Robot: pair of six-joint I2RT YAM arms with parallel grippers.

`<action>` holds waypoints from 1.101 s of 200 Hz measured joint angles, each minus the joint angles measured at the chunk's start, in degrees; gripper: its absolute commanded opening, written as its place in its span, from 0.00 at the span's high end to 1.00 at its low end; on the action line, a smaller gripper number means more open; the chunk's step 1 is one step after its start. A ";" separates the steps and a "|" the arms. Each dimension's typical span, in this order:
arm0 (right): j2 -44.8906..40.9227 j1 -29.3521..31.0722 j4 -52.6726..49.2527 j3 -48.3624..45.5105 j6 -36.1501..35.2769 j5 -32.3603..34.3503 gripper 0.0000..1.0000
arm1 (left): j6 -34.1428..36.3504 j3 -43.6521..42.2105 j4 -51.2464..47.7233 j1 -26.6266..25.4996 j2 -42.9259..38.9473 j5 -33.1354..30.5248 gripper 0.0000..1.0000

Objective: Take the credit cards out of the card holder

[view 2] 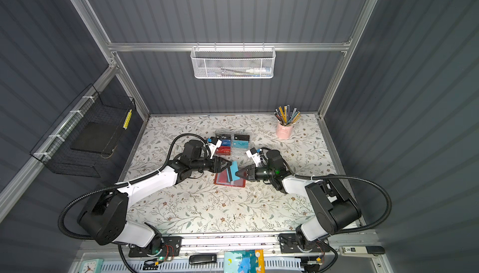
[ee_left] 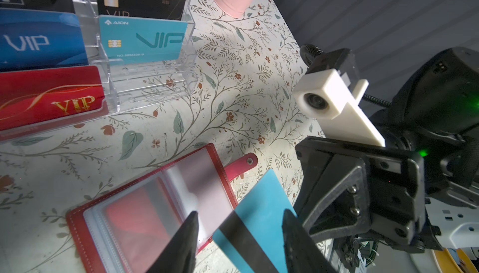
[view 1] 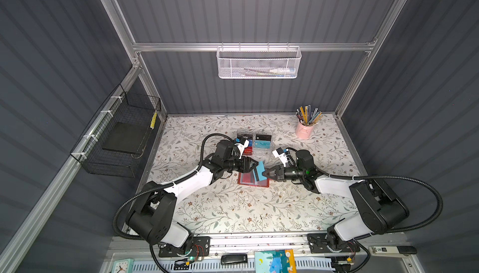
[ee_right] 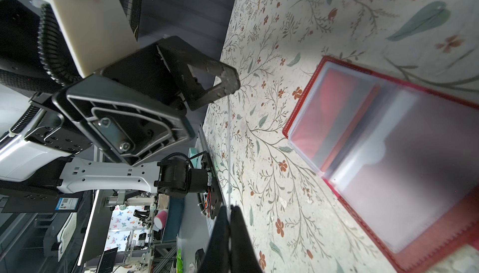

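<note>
Left wrist view: left gripper (ee_left: 239,240) jaws stand apart either side of a blue card (ee_left: 259,201); right gripper (ee_right: 229,227) pinches it, raised over the open wallet (ee_left: 77,230) on the table (ee_left: 233,77).

In the left wrist view my left tool (ee_left: 239,212) runs off the picture's edge with only 2 finger ends showing. The credit card (ee_left: 259,201) between them is cut off there too, and I cannot tell whether either finger touches it. The card holder (ee_left: 219,160) loses 1 corner at that edge.

In the right wrist view the card between the fingers of my right tool (ee_right: 229,208) shows only edge-on, as a thin line. The card holder's sleeves are blurred, so I cannot tell what they hold.

In both top views my left wrist camera (view 1: 242,145) covers part of the red card (view 1: 248,151) in the clear rack (view 1: 263,152).
</note>
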 measured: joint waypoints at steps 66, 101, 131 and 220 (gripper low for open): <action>1.46 0.00 4.11 0.15 1.84 -1.84 1.00 | -0.02 -0.07 0.79 -0.17 0.00 0.94 0.58; 2.10 -0.02 5.64 1.01 2.51 -2.47 1.00 | -0.31 -0.44 1.60 -0.20 -0.07 1.14 0.61; 2.36 -0.20 7.58 1.42 3.39 -2.86 1.00 | -0.96 -0.42 2.56 -0.13 -0.11 1.11 0.64; 5.22 -2.91 21.77 1.01 9.99 -2.95 1.00 | -3.69 5.22 4.26 -0.09 0.42 1.55 0.75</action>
